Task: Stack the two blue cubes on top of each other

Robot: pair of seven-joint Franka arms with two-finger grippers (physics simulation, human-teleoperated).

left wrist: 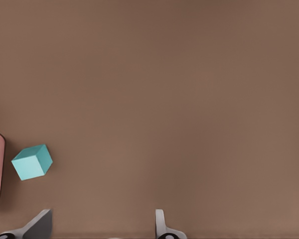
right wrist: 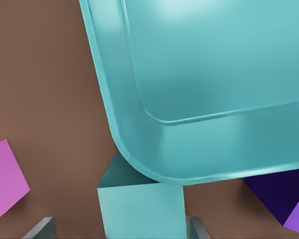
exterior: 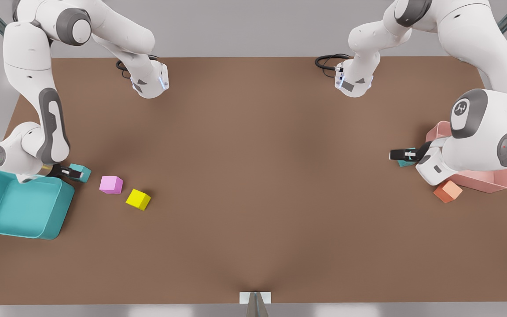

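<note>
The right hand [exterior: 74, 173] straddles one blue cube [exterior: 82, 172] beside the teal bin [exterior: 55, 222], fingers wide. The left hand [exterior: 398, 154], open, nears the other cube [exterior: 405, 163]; brushing the pink bin [exterior: 493, 181] could spoil its grasp.

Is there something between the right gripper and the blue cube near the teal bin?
Nothing visible stands between them. The right gripper is open, with the blue cube already between its fingers. The teal bin stands just beyond the cube, not between.

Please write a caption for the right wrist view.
Right end effector open around a teal cube beside the teal bin.
</note>
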